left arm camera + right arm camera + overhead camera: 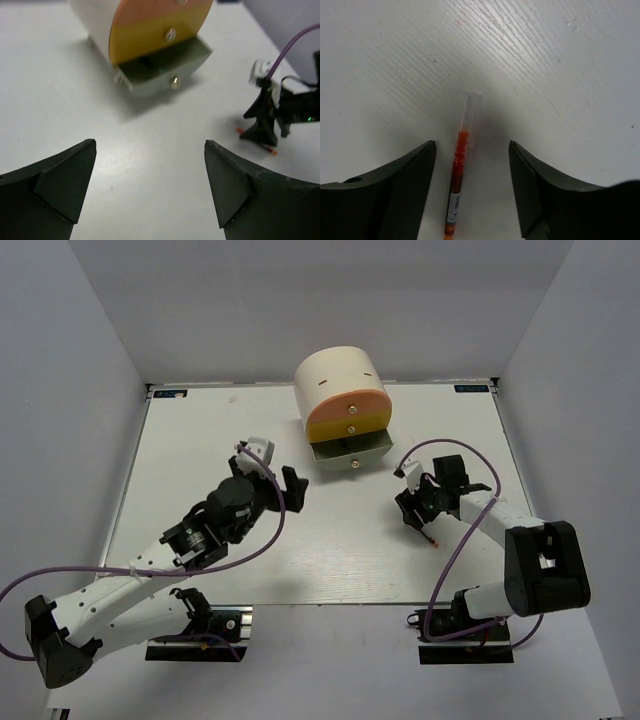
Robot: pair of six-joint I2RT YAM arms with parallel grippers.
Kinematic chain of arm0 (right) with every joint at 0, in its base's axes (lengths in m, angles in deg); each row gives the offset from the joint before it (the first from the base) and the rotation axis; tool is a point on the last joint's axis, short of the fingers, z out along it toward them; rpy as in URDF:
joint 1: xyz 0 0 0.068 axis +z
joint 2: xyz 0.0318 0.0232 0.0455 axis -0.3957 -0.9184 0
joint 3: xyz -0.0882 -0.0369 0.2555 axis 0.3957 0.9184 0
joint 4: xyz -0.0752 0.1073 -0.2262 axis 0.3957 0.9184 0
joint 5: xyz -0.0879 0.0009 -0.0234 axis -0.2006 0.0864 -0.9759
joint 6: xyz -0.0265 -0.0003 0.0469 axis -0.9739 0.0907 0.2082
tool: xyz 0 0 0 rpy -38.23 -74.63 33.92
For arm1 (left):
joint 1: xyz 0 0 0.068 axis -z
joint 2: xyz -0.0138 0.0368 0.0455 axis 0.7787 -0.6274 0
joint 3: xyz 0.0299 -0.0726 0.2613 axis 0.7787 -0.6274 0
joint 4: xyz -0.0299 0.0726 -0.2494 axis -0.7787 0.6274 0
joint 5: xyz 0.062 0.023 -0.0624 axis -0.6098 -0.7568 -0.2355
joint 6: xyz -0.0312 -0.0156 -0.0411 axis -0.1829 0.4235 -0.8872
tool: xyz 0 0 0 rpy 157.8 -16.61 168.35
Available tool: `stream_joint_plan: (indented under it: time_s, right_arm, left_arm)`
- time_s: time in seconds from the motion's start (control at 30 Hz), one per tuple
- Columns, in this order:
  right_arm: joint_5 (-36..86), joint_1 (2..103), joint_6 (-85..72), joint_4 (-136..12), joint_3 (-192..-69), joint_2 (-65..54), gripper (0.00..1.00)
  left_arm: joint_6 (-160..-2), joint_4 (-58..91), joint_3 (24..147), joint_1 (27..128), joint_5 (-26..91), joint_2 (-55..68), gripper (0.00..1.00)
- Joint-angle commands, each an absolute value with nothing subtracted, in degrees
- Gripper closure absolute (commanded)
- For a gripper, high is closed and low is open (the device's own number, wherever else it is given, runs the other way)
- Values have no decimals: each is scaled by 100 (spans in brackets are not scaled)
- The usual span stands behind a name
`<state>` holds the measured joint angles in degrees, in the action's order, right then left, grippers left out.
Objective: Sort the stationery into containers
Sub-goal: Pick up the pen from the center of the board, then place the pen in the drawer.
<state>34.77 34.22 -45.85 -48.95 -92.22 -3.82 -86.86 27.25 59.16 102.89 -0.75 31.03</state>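
A thin red pen [459, 175] with a clear cap lies on the white table between the fingers of my right gripper [472, 145], nearer the left finger. That gripper is open and sits low over the pen [430, 537] at the right of the table [415, 515]. My left gripper [150, 180] is open over bare table, left of centre [270, 475], with nothing between its fingers. The cream round-topped cabinet [340, 375] stands at the back, with orange and yellow drawer fronts. Below them a grey drawer [350, 448] is pulled out; its inside [150, 67] looks dark.
White walls close the table [200, 440] in on three sides. The right arm's purple cable [440, 445] loops above its wrist. In the left wrist view, the right gripper [270, 120] stands to the right of the cabinet.
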Motion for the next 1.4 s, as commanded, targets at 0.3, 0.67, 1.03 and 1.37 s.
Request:
stream_joint_plan:
  time_s: [0.3, 0.67, 1.03, 1.37]
  right_arm:
    - [3217, 3614, -4902, -4195, -9579, -823, 73]
    - [5314, 3605, -6343, -3141, -10940, -244, 96]
    - [7154, 3798, -7976, -2657, -13550, -1235, 96]
    - [7576, 4141, -9331, -2543, -14360, -2360, 100]
  left_arm:
    - [-10160, 3749, 5232, 10291, -184, 3501, 0]
    - [-10642, 3627, 4845, 10291, -52, 3440, 0]
    - [-10749, 3627, 4599, 10291, -52, 3712, 0]
    - [-10749, 3627, 4599, 10291, -105, 3659, 0]
